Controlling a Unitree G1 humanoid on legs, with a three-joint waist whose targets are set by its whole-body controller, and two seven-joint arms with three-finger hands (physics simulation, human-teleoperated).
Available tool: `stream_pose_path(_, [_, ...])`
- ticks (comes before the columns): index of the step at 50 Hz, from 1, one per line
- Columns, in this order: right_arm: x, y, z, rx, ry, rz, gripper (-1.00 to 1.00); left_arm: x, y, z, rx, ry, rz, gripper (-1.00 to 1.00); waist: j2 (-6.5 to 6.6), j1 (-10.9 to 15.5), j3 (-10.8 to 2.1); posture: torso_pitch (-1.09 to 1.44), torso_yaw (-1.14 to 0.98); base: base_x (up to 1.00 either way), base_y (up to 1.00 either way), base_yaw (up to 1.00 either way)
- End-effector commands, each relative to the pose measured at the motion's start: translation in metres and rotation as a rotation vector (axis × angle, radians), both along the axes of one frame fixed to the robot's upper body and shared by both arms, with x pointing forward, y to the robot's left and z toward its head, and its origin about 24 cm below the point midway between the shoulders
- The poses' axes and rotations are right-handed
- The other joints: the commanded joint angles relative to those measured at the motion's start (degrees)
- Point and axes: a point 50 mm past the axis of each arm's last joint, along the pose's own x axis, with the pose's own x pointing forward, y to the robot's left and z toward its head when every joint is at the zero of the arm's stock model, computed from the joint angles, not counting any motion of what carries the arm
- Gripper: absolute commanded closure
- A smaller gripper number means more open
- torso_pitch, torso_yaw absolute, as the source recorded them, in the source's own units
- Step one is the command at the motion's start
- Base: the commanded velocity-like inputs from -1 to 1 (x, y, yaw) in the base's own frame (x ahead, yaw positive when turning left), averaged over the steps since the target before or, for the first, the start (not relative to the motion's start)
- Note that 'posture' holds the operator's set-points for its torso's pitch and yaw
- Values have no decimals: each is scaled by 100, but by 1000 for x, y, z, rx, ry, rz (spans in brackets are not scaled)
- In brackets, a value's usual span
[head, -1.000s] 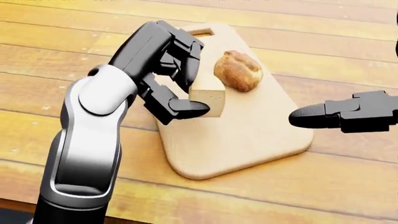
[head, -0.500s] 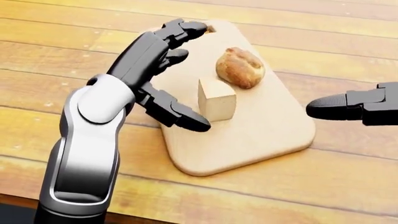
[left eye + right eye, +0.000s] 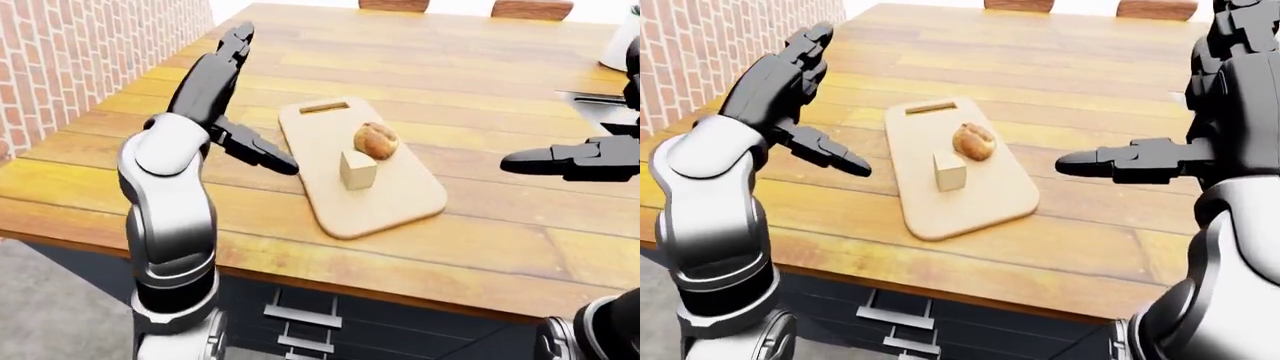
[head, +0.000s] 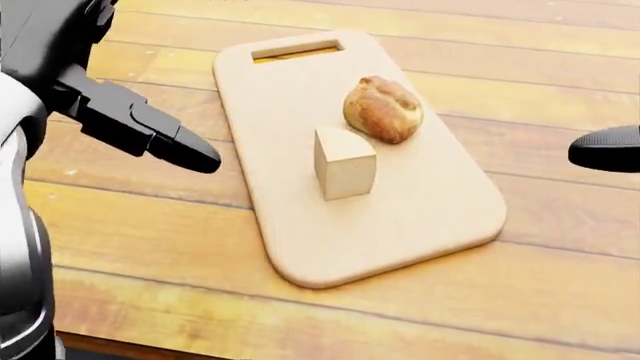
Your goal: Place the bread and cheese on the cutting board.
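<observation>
At the left of the head view the left hand (image 3: 780,82) hangs spread and empty over the wooden table (image 3: 480,67), clear of the cutting board (image 4: 420,217). On the board the cheese (image 4: 344,172) stands as a small wedge, probably light, firm and smooth-sided, best pinched across its flat faces; touching it, the bread (image 4: 382,109) looks light, crusty and round, likely to roll, so a cupping hold suits it. At the right the right hand (image 3: 1170,157) hovers splayed, holding nothing
</observation>
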Motion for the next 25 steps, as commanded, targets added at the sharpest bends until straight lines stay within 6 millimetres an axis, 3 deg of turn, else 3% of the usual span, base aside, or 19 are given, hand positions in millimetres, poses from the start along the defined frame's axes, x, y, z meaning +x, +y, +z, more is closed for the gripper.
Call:
stream_pose_path(1, [-7, -2, 15, -21, -57, -13, -100, -10, 6, 12, 2, -57, 21, -100, -21, 5, -135, 0, 0, 0, 0, 0])
stream_pose_path(7, [-16, -9, 15, -29, -73, -35, -100, -31, 32, 18, -7, -89, 113, -100, -19, 7, -113, 0, 0, 0, 0, 0])
stream_pose_path(25, [-28, -23, 25, -34, -96, -80, -100, -71, 73, 40, -18, -163, 259, -100, -8, 10, -43, 0, 0, 0, 0, 0])
